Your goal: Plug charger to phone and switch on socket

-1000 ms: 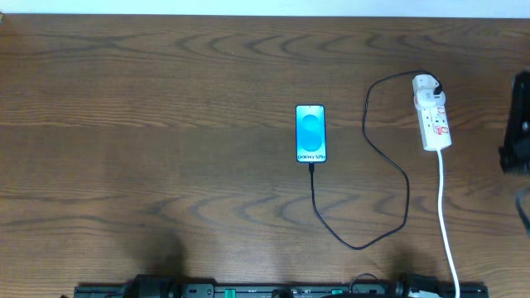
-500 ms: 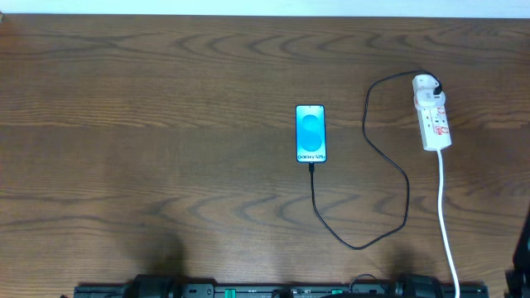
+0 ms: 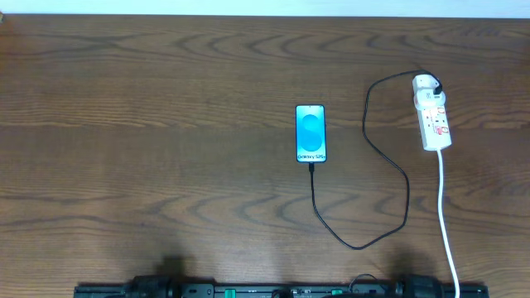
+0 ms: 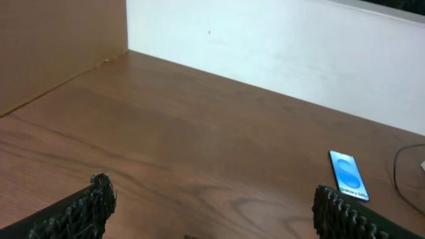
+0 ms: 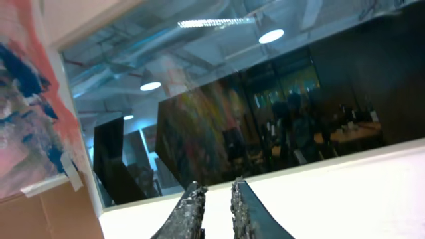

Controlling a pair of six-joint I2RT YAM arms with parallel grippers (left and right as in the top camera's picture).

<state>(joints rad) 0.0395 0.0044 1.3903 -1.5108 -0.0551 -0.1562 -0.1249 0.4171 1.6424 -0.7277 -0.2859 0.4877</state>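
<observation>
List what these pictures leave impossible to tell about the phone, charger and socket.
- Whether the socket is switched on: too small in the overhead view.
- Whether the charger tip sits fully in the phone: too small overhead, and tiny in the left wrist view.
- Where the white cord ends: cut off by the overhead view's bottom edge.
- Right wrist view: points away from the table, showing none of these.

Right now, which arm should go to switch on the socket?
Right, probably: the socket sits at the robot's right side, and the right gripper has nearly shut jaws, handy for pressing. The left gripper stands wide open.
</observation>
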